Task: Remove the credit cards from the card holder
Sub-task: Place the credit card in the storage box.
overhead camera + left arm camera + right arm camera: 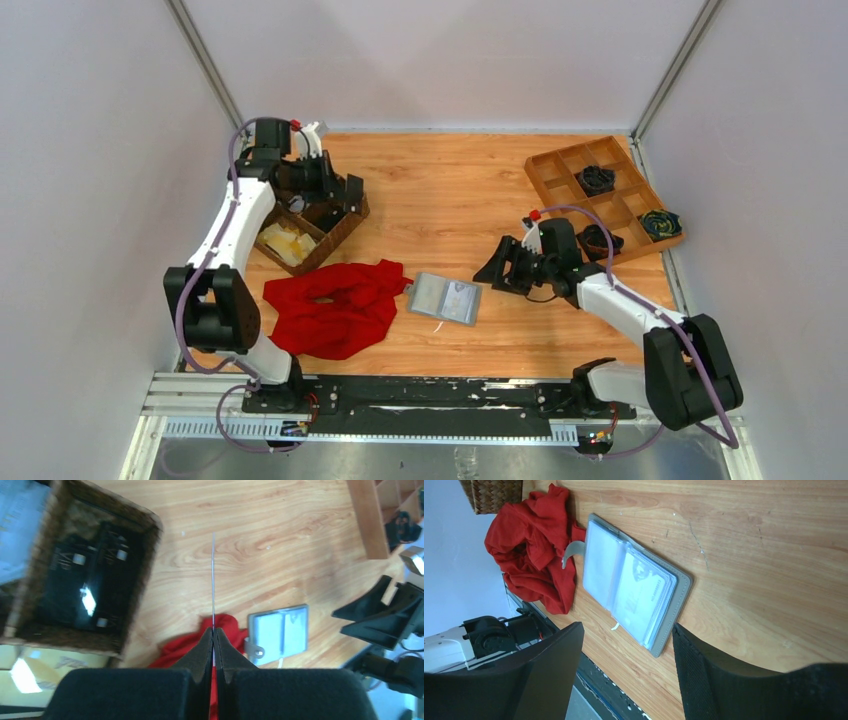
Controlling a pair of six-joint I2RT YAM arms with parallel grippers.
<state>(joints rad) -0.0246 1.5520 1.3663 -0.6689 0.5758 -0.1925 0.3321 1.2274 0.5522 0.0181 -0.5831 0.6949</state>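
The grey card holder (446, 298) lies open on the wooden table beside the red cloth, its clear sleeves facing up (634, 587). A pale printed card (644, 597) shows inside the right sleeve. My left gripper (214, 629) is shut on a thin credit card (213, 580), seen edge-on as a fine line sticking out past the fingertips. That gripper (350, 195) hangs over the wicker basket at the back left. My right gripper (628, 625) is open and hovers just right of the card holder (279, 630), holding nothing.
The dark wicker basket (345, 225) holds pale yellowish flat pieces (285, 240). A crumpled red cloth (335, 305) lies left of the holder. A wooden compartment tray (560, 175) with dark items stands at the back right. Enclosure walls surround the table.
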